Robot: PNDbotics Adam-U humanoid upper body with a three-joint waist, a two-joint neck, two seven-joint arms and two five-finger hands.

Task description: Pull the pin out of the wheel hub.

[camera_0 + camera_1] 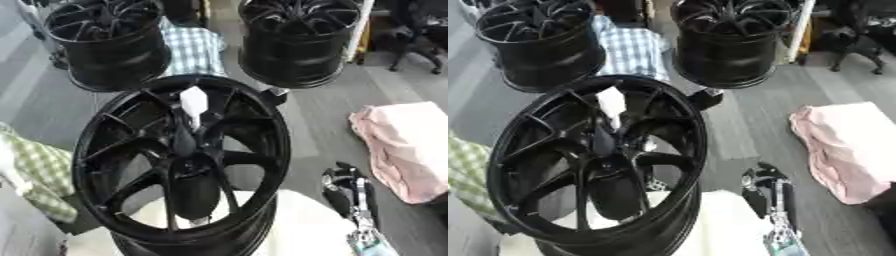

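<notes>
grey floor [315,125] — pink cloth [407,147], two far wheels [109,42]

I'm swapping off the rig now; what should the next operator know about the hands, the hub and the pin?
Right hand: low at the right, beside the hub, holding nothing; whether its fingers are curled is unclear.
Left hand: not in view.
Hub: front and centre, tilted up toward the camera.
Pin: the white piece, apparently still in the hub's upper spokes.
Done: nothing visible.
Left: grasp the pin and pull it out.
</notes>
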